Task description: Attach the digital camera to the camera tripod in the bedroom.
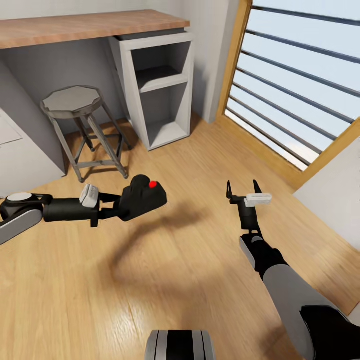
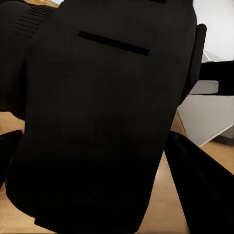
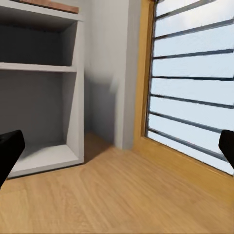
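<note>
Your left gripper (image 1: 121, 204) has its jaws closed on the digital camera (image 1: 142, 196), which it holds above the wood floor (image 1: 175, 280), at about 9 o'clock in the head view. The camera's red button (image 1: 153, 184) faces up. In the left wrist view the black body of the camera (image 2: 102, 126) sits between the jaws and covers almost all.

Your right gripper (image 1: 243, 189) is at about 3 o'clock, well apart from the camera, and its jaws stand wide open with nothing between them. In the right wrist view one dark fingertip (image 3: 9, 153) shows at each side edge.

Beyond the left gripper, at 11 o'clock, a round metal stool (image 1: 75, 102) stands under the wooden worktop (image 1: 85, 25). Just beside it, at 12 o'clock, is a white shelf unit (image 1: 162, 82). At 2 o'clock is the door with dark horizontal bars in an oak frame.
</note>
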